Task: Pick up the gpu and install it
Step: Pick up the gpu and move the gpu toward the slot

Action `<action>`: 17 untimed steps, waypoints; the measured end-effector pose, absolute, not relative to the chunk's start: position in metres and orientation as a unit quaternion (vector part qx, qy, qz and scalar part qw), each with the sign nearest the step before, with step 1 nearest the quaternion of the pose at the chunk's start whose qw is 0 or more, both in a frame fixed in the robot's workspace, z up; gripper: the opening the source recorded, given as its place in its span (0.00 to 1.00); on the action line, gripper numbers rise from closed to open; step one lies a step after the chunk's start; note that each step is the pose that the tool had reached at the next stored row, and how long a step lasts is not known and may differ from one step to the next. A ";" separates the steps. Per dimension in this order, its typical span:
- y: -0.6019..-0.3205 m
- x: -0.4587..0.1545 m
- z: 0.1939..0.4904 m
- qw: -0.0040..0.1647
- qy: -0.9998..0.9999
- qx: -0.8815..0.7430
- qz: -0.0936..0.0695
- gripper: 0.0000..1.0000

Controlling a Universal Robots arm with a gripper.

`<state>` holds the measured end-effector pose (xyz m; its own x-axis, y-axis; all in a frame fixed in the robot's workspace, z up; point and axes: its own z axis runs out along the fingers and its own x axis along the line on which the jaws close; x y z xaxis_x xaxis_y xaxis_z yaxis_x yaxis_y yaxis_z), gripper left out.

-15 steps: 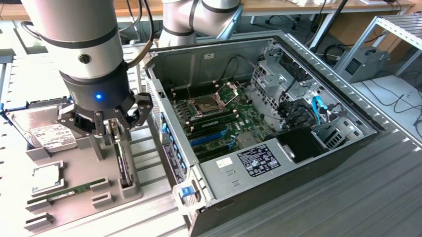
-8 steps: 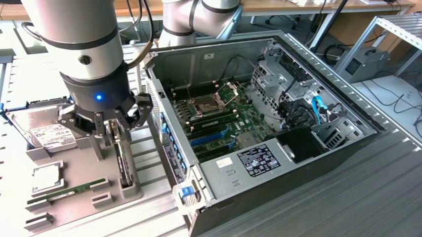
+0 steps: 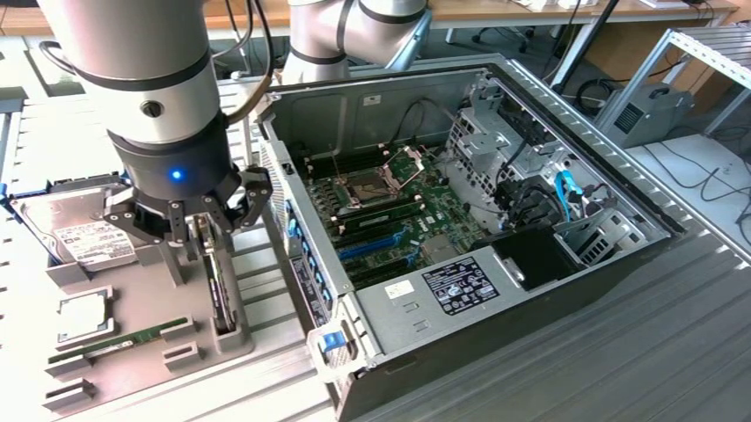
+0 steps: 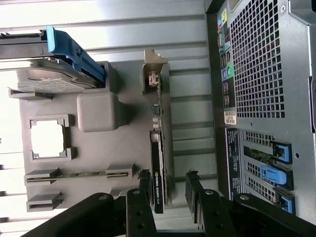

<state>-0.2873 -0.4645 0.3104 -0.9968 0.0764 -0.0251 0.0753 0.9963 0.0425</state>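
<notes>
The gpu is a slim dark card that stands on its edge in a slot of the grey parts tray, to the exterior view's left of the open computer case. My gripper hangs just above it, open. In the wrist view the gpu runs lengthwise with its silvery bracket at the far end. My gripper straddles the card's near end, one black finger on each side, with a gap between each finger and the card.
On the tray also lie a hard drive with a white label, a square processor and a green memory stick. The case's motherboard lies exposed, with blue slots. The case's rear grille stands close beside the tray.
</notes>
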 end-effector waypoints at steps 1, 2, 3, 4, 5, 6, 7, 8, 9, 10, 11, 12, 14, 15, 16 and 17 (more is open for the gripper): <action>-0.465 -0.287 0.310 0.013 0.999 0.038 0.021 0.42; -0.465 -0.287 0.310 0.013 0.999 0.038 0.021 0.42; -0.465 -0.287 0.310 0.013 0.999 0.038 0.021 0.42; -0.465 -0.287 0.309 0.013 0.999 0.038 0.021 0.42; -0.465 -0.287 0.309 0.013 0.999 0.038 0.021 0.42; -0.465 -0.287 0.309 0.013 0.999 0.038 0.021 0.42; -0.465 -0.287 0.309 0.013 0.999 0.038 0.021 0.42; -0.465 -0.287 0.309 0.013 0.999 0.038 0.021 0.42; -0.465 -0.287 0.308 0.013 0.999 0.038 0.021 0.42; -0.465 -0.287 0.308 0.013 0.999 0.038 0.021 0.42; -0.465 -0.287 0.308 0.013 0.999 0.038 0.021 0.42; -0.465 -0.287 0.308 0.013 0.999 0.038 0.021 0.42; -0.465 -0.287 0.307 0.013 0.999 0.038 0.021 0.42; -0.465 -0.287 0.307 0.013 0.999 0.038 0.021 0.42; -0.465 -0.287 0.307 0.013 0.999 0.038 0.021 0.42; -0.465 -0.287 0.307 0.013 0.999 0.038 0.021 0.42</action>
